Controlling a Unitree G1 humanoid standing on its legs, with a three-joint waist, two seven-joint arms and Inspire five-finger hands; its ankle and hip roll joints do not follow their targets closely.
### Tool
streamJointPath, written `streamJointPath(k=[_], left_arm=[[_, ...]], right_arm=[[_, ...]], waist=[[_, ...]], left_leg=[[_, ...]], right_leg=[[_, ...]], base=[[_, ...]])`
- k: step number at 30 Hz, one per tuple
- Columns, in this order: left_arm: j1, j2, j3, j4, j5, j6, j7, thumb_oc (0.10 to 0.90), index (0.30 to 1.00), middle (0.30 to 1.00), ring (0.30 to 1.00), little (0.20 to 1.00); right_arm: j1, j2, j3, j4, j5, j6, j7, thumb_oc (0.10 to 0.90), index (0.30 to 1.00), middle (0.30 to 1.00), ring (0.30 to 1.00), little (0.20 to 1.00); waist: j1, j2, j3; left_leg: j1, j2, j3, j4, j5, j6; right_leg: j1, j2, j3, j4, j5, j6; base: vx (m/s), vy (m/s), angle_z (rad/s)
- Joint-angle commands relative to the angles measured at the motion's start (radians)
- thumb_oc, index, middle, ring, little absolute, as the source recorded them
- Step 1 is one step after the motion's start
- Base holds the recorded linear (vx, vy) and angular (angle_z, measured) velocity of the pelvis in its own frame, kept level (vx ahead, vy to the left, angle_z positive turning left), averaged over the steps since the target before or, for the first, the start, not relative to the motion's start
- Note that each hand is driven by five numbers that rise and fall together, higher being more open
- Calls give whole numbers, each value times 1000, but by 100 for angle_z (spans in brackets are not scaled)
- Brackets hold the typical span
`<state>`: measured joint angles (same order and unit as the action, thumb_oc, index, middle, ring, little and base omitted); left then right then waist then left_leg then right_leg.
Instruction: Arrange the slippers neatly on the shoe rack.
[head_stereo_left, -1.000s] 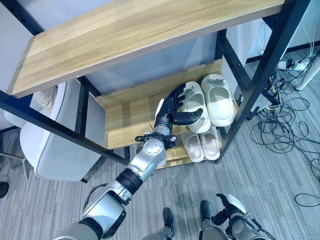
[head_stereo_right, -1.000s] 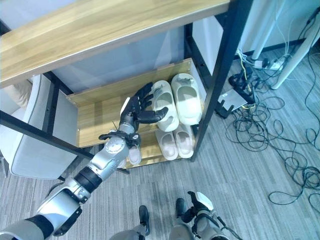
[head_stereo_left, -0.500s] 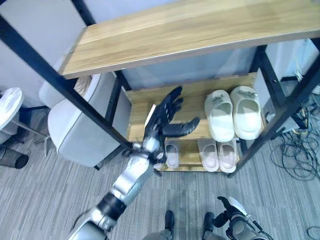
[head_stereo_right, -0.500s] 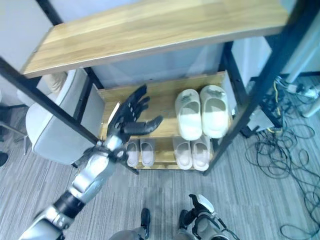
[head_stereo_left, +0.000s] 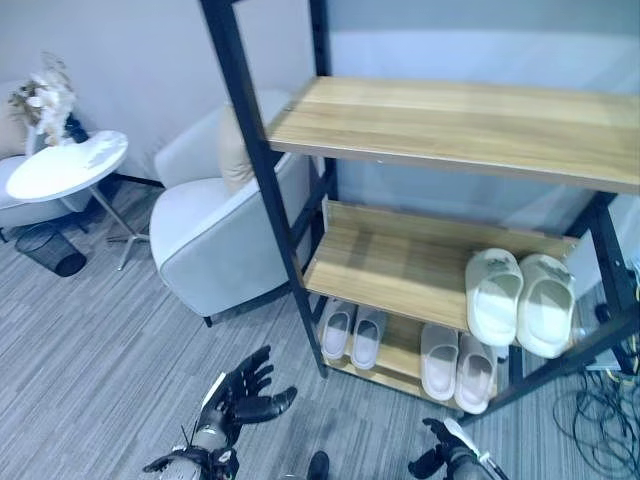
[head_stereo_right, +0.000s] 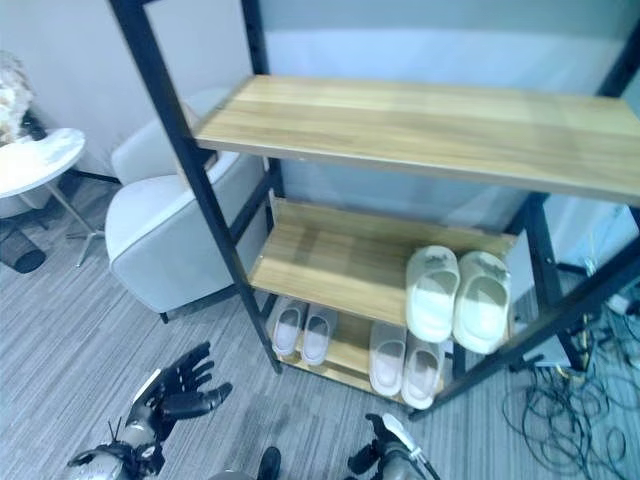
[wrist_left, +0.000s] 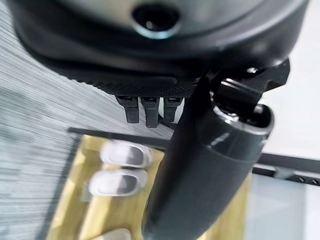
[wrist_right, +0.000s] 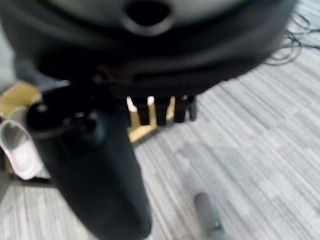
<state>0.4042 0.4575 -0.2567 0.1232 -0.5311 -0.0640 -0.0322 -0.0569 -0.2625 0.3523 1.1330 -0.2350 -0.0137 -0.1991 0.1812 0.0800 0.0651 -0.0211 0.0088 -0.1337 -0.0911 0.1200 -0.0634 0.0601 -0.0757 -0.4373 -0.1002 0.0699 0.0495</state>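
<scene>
Left hand (head_stereo_left: 240, 392) hangs low over the carpet, fingers spread and empty, pulled back from the shoe rack (head_stereo_left: 420, 270) where it reached a moment ago; right hand (head_stereo_left: 445, 462) idle, fingers relaxed. Slippers (head_stereo_left: 520, 300) sit paired on the shelves. Armchair (head_stereo_left: 220, 215) stands beside the rack

Head stereo pair: looks down from above at the black-framed wooden shoe rack (head_stereo_left: 440, 240), both eyes sharing it and the grey armchair (head_stereo_right: 165, 235) beside it | left wrist: very close behind own hand, facing the rack | right wrist: likewise, over grey carpet (wrist_right: 250, 150)
</scene>
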Motion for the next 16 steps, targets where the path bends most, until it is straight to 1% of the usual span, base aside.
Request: streamJointPath(k=[1,4,8,12,14,15,16], left_arm=[[-90,17,26,39,167,-48,-16,800,900,900,900,900],[-114,-5,19,220,285,-36,1,800,900,900,900,900],[-160,-69,13,454,383,-15,24,800,900,900,900,900],[-227,-155,15,725,454,-8,57,800,900,900,900,900],[-258,-190,24,845,474,-4,76,800,900,900,900,900],[-280,-210,34,932,494,-2,90,800,900,900,900,900],[-288,-218,37,966,505,0,96,800,900,900,900,900]], right_arm=[[-24,-17,8,-6,-12,-46,3,800,900,900,900,900],[-2,-15,-1,-1,-6,-52,11,800,900,900,900,900],[25,-14,-16,8,-3,-52,21,800,900,900,900,900],[30,-2,-26,48,-3,-47,17,800,900,900,900,900],[28,8,-25,73,-5,-44,14,800,900,900,900,900],[27,14,-25,92,-5,-42,14,800,900,900,900,900],[26,17,-25,100,-6,-41,13,800,900,900,900,900]], waist=[[2,-38,-46],[-1,-49,-48],[-14,-59,-49],[-27,-68,-53],[-32,-73,-56],[-35,-77,-61],[-38,-79,-64]], left_leg=[[-22,15,30,4,-45,-36],[-13,13,15,4,-48,-32],[1,9,-3,4,-53,-23],[9,5,-1,4,-57,-12],[15,5,7,4,-62,-8],[19,5,14,4,-66,-6],[19,4,17,4,-67,-4]], right_leg=[[18,-41,-41,20,-88,48],[31,-41,-59,39,-101,44],[42,-44,-70,67,-119,39],[43,-47,-67,75,-120,40],[43,-47,-57,74,-120,41],[43,-47,-45,72,-120,42],[42,-47,-40,70,-119,43]], base=[[-7,29,16],[-16,36,12],[-7,37,11],[-12,38,11],[-2,45,7],[2,43,-3],[4,42,-10]])
